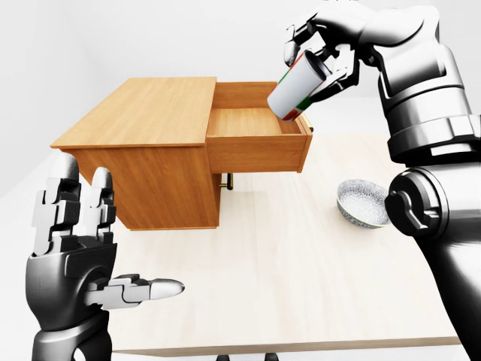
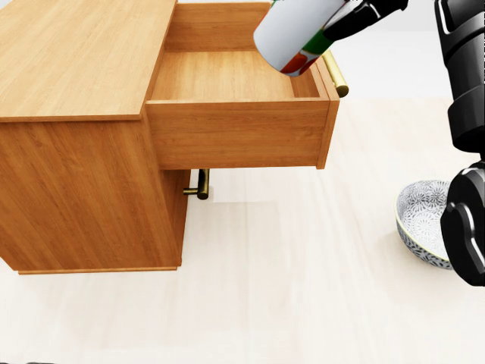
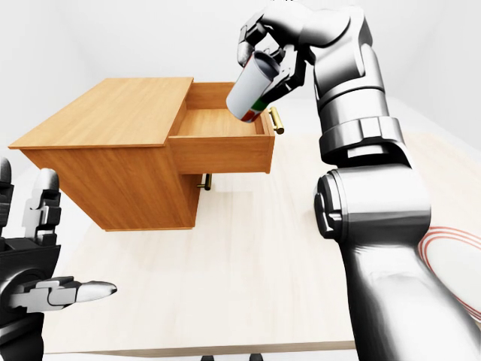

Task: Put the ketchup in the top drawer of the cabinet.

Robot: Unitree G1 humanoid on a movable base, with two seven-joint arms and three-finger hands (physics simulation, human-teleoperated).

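Pale, light-wood table (image 1: 301, 286) fills lower part of eye views; near edge along bottom, right edge out of frame in right-eye view. Behind it plain white walls (image 1: 68, 53), featureless, meeting in soft corner at left. Light even, diffuse; faint soft shadows on tabletop. No floor detail discernible past table edges.

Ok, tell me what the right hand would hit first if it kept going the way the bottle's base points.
Probably the top drawer's bare floor: the right hand holds the ketchup tilted, base down-left over the open drawer's handle end. Depth is unclear; the side wall might come first.
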